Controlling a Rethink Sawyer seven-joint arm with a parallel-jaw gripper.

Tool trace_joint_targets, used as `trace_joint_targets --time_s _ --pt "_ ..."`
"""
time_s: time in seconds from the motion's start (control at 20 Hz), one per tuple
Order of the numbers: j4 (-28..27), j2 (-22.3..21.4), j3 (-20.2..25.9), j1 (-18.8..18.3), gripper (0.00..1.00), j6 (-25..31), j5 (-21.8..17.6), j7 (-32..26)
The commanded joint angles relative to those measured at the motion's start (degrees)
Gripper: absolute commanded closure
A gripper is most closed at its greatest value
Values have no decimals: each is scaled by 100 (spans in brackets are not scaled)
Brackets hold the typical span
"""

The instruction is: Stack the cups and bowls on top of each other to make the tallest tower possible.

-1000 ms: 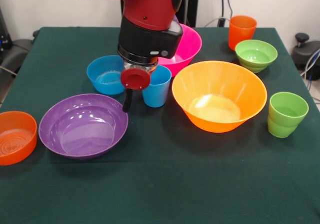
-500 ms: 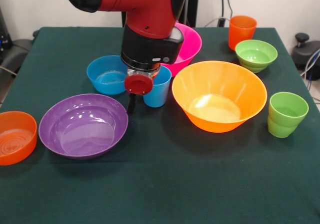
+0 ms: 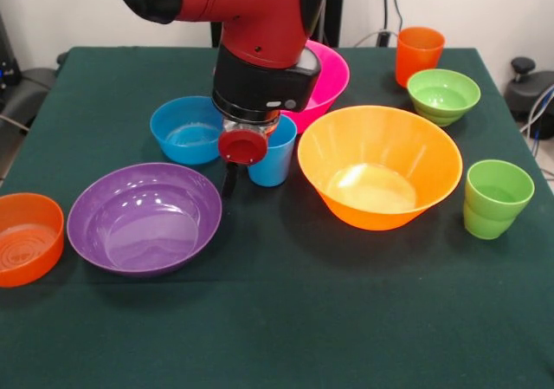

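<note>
Since the earlier frame the red arm has edged slightly right; its pincer hangs beside the translucent sky-blue plastic cup, centre-left on the desk, grip state unclear. Nothing looks stacked; the tower remains unbuilt.

arm shifted slightly right and lower over the last second; gripper now closer beside sky blue cup (cups/bowls unmoved)
</note>
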Motion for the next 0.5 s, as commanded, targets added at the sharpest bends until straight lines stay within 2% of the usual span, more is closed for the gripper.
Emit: trace_joint_targets --time_s 0.05,0.5 --pt "-130 75 -518 431 0 48 -429 799" --pt "-179 102 -838 750 0 -196 -369 1842"
